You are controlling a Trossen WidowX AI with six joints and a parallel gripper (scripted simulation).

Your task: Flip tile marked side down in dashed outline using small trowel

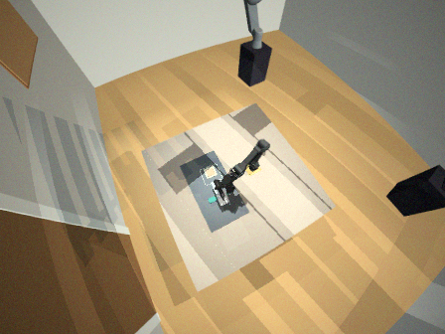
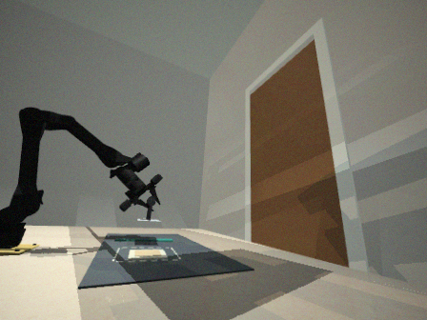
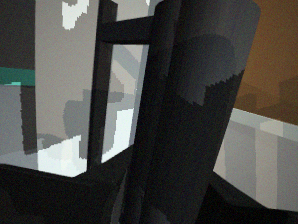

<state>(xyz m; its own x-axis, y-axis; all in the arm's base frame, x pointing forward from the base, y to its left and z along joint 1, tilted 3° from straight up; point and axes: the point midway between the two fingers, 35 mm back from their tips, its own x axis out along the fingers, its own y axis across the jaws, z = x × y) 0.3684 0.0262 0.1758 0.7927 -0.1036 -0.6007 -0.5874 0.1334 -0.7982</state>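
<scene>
End effector (image 1: 222,190) (image 2: 141,204) clamped on trowel (image 1: 222,198) (image 2: 149,220); lower it level to the worktop (image 1: 278,209) (image 2: 286,305), clear of tile (image 1: 211,172) (image 2: 147,253) (marked face unseen).

"What is hidden under the claw (image 1: 222,194) (image 2: 152,206) (image 3: 145,100)?"

"Part of the teal bar (image 1: 213,200) (image 2: 159,240) (image 3: 17,76) is covered from above. Beside the claw, the tile's (image 1: 211,172) (image 2: 147,253) underside is hidden."

"And behind it?"

"The arm's base (image 1: 254,167) (image 2: 10,235) is cut off by the exterior view's left edge."
</scene>
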